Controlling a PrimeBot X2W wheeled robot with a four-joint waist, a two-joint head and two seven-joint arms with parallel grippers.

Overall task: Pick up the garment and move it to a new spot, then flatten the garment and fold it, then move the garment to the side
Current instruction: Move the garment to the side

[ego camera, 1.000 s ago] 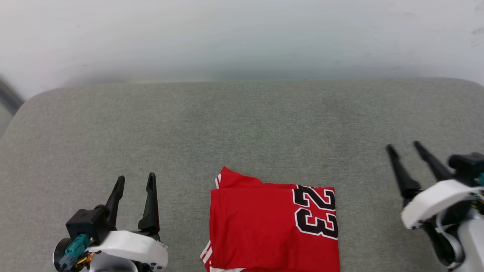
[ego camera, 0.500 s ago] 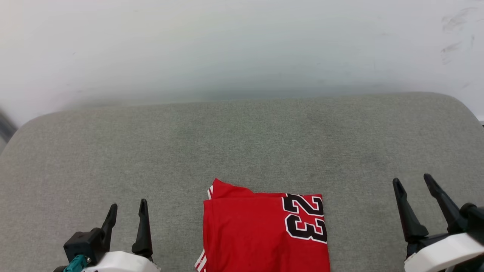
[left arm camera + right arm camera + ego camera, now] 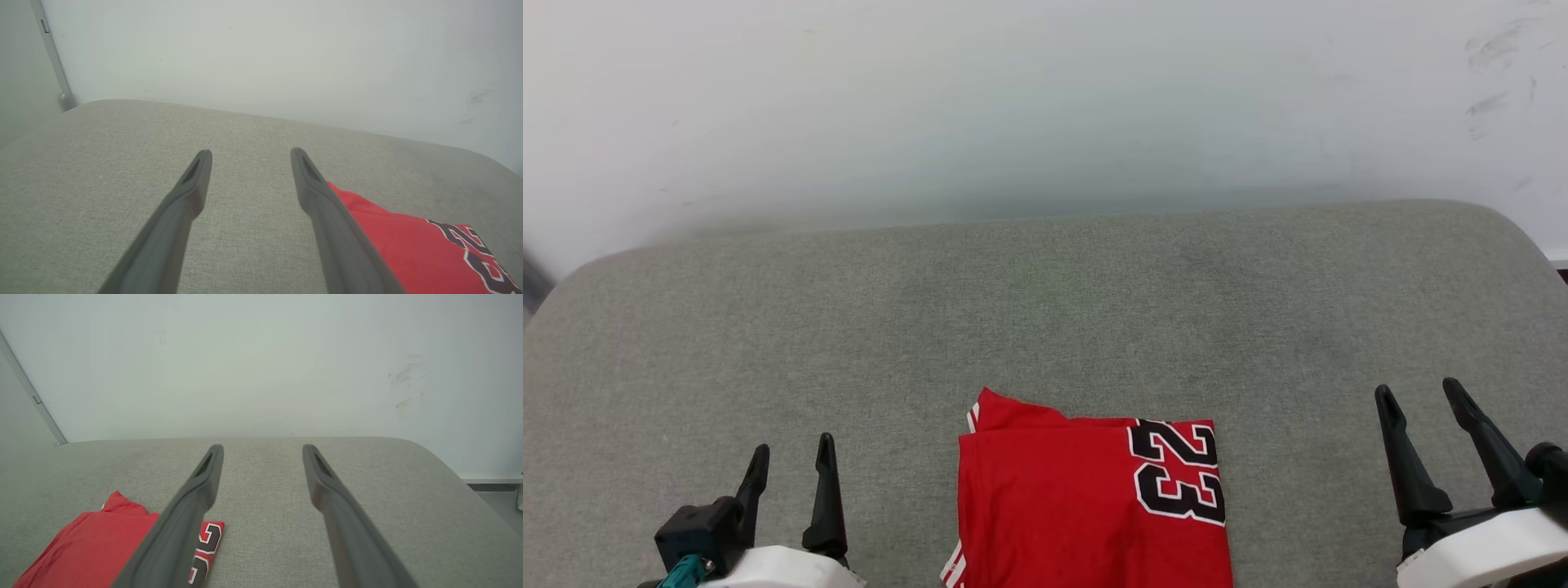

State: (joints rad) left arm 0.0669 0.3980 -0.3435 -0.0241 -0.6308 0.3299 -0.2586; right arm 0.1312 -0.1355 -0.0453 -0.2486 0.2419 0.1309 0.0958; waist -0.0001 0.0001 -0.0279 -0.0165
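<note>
**Garment point(image 3: 1086, 506) folded at the worktop's point(image 3: 1045, 310) near edge**

One red shirt, printed with a black 23 point(image 3: 1178, 474), lies folded into a rectangle at the near middle of one grey, fabric-covered surface. Two claws flank it, well apart from it: the left claw point(image 3: 793, 445) and the right claw point(image 3: 1417, 386), both released and empty. One pale, scuffed wall point(image 3: 1045, 106) stands behind.

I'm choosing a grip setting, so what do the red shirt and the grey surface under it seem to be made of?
The red shirt: soft matte fabric, likely jersey knit; it lies folded flat with gentle creases. The grey surface: matte woven upholstery cloth, seemingly padded; fine weave shows, corners rounded.
</note>
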